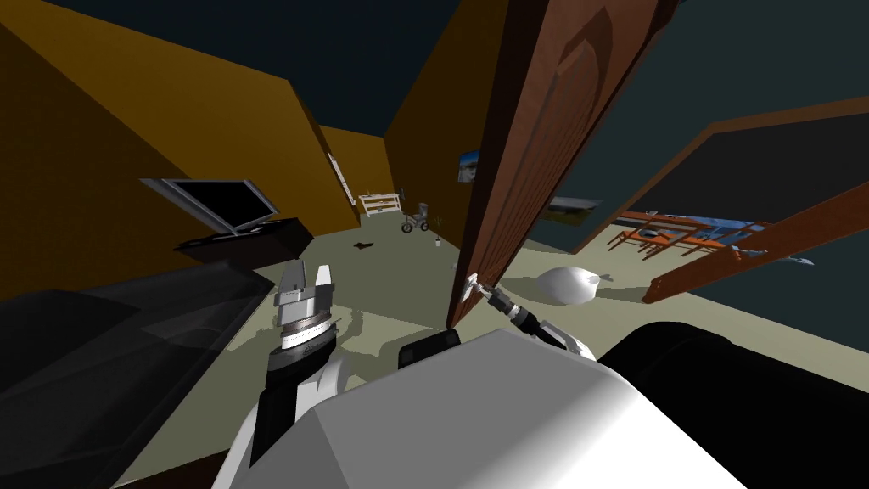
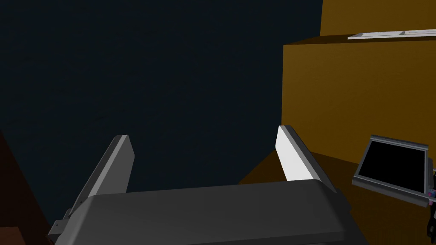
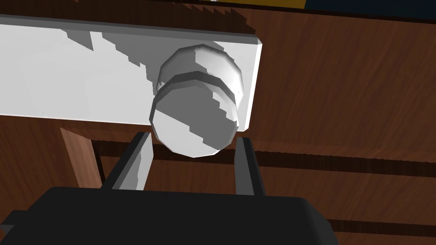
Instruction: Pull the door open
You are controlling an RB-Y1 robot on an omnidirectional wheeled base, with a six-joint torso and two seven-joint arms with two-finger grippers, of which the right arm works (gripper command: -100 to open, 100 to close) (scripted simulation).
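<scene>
A brown wooden door (image 1: 543, 144) stands partly swung, its edge toward me. A white plate (image 3: 85, 72) on it carries a round white knob (image 3: 196, 115). My right gripper (image 3: 193, 157) is shut on the knob, one finger pressing each side; in the head view the right gripper (image 1: 477, 287) meets the door's low edge at the knob (image 1: 468, 283). My left gripper (image 1: 307, 280) is held up to the left of the door, well apart from it. In the left wrist view, the left gripper (image 2: 204, 157) is open with nothing between its fingers.
A dark sofa (image 1: 102, 340) lies close on my left, with a flat screen (image 1: 222, 204) on a dark stand behind it. A white rounded object (image 1: 567, 284) lies on the floor past the door. Another brown door (image 1: 747, 250) leans at the right. A tricycle (image 1: 416, 221) stands far back.
</scene>
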